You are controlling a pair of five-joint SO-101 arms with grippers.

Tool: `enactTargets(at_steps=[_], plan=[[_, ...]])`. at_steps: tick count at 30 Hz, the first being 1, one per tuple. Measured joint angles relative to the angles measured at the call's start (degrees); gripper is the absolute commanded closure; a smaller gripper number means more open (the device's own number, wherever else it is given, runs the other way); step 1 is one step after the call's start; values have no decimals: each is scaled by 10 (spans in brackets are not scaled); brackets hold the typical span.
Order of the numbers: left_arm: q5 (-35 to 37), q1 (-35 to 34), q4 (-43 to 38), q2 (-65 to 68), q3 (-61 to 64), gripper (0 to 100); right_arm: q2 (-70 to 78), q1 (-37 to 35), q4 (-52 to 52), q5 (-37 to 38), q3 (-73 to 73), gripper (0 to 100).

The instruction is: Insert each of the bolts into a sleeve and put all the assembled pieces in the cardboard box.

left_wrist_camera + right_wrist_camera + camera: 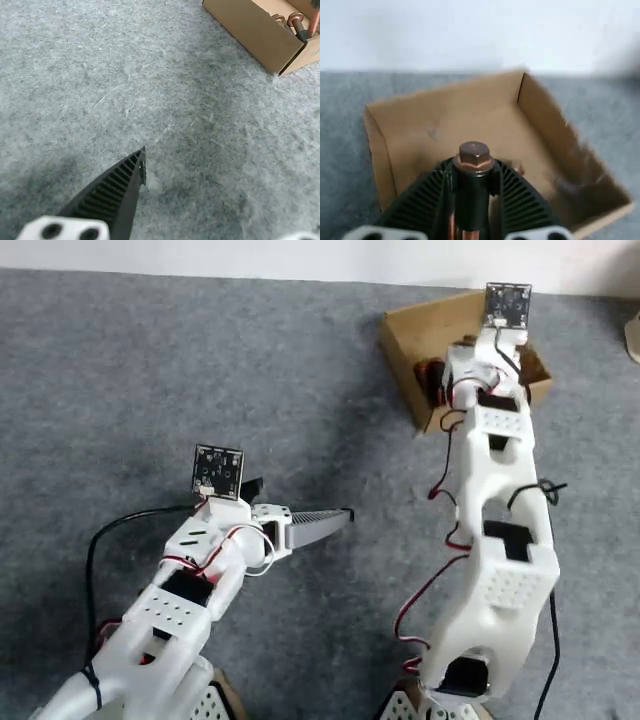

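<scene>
- Surface [200, 370]: grey felt-like cover, running under everything.
- My right arm [500, 540]: stretched out long from the near edge, with its wrist over the cardboard box.
- My left arm [170, 610]: bent low at the near left, pointing across toward the middle of the surface, well apart from the box.
- Cardboard box [405, 335]: open-topped, sitting on the surface at the far right, one corner turned toward my left arm.
- Right hand [472, 187]: above the inside of the box, clenched on a sleeved bolt, a ribbed finger on each side of it.
- Left hand [310, 505]: released and holding nothing. The ribbed finger [117, 192] hovers above bare surface, its tip aimed roughly at the box.
- Sleeve [470, 200]: black, gripped between my right fingers and wrapped around the bolt's shank.
- Bolt [474, 156]: copper-coloured. Its hex head sits just clear of the sleeve's end, and a bit of thread shows at the other end.
- Assembled pieces [294, 21]: copper heads with dark sleeves, lying in the box against its near wall. I cannot tell how many.
</scene>
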Motion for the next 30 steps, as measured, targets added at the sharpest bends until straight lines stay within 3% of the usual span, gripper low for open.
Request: enactTargets(at_steps=[5,10,13,19,26,30], plan=[[0,0,0,0,0,451,63,0,9,-8,-42,962],[0,0,0,0,4,451,89,0,20,-8,-55,763],[0,0,0,0,5,451,88,2,73,-8,-74,728],[0,0,0,0,5,451,88,0,212,-4,-137,740],[0,0,0,0,5,451,87,3,431,-4,-258,985],[0,0,0,0,5,451,88,3,544,-4,-317,993]])
